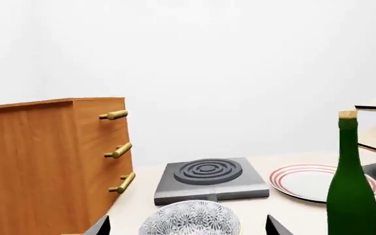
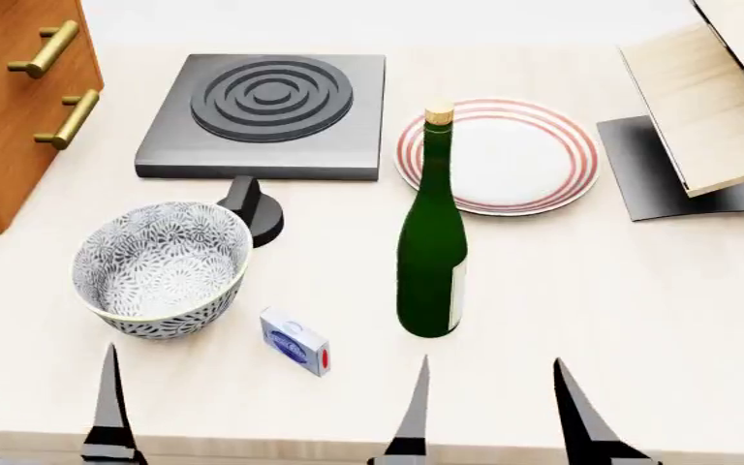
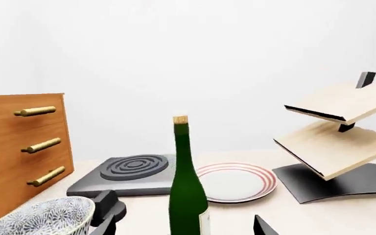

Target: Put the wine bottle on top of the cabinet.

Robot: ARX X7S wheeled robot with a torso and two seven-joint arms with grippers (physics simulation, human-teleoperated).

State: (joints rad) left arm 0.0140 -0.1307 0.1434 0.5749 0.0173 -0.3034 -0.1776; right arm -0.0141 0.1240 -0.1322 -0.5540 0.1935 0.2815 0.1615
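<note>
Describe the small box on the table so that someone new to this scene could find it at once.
Start at the table and find the patterned bowl near its front edge, with the wine bottle standing to its right. The small box lies flat between them, slightly nearer the robot. It is the only blue-and-white thing there, with a pale blue-white end.

A tall dark green glass wine bottle (image 2: 432,252) with a tan cork stands upright on the pale tabletop (image 2: 631,310), just in front of a red-ringed white plate (image 2: 502,155). To its left lie a small blue-and-white box (image 2: 294,341) and a grey floral-patterned bowl (image 2: 160,267); behind them sits a dark grey square hotplate (image 2: 268,114). The orange-brown wooden cabinet (image 2: 11,107) with brass handles stands at far left, and a pale slanted wooden rack (image 2: 715,107) at far right.
</note>
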